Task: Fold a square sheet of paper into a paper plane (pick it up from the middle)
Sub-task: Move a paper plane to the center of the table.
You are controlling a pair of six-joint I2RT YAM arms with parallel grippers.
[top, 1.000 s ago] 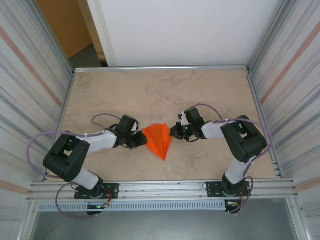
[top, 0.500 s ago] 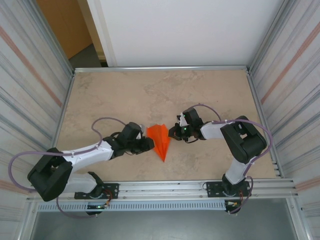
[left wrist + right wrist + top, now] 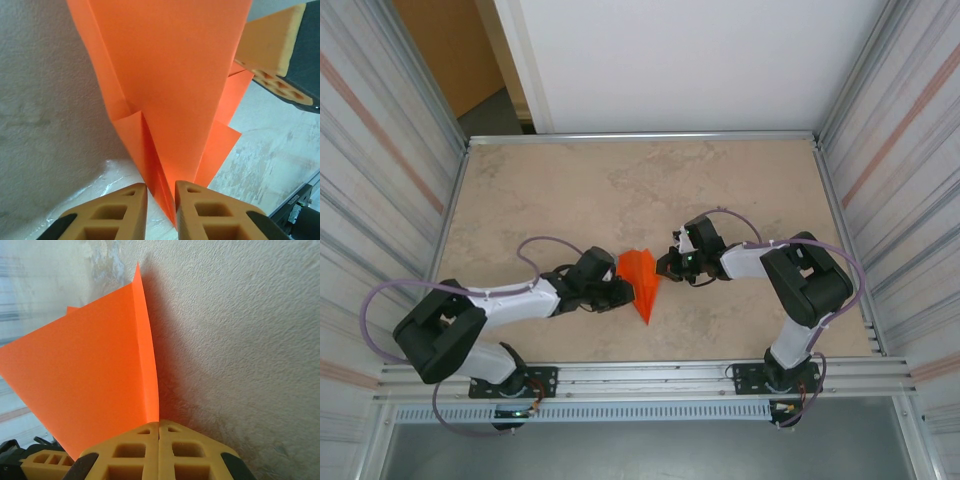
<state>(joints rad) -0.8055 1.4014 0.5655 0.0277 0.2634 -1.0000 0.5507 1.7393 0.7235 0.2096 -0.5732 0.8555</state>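
Your paper plane (image 3: 642,279) sits folded on the bench (image 3: 620,180), near the middle and a little toward the near edge. Its nose points at the arm bases, and an arm reaches in low from either side. Your right fingers (image 3: 125,455) are clenched flat together on one folded edge — the orange paper rises straight out of their seam. Your left fingers (image 3: 210,215) stand a narrow slit apart with the plane's layered fold running between them — you cannot tell whether they pinch it or merely straddle it.
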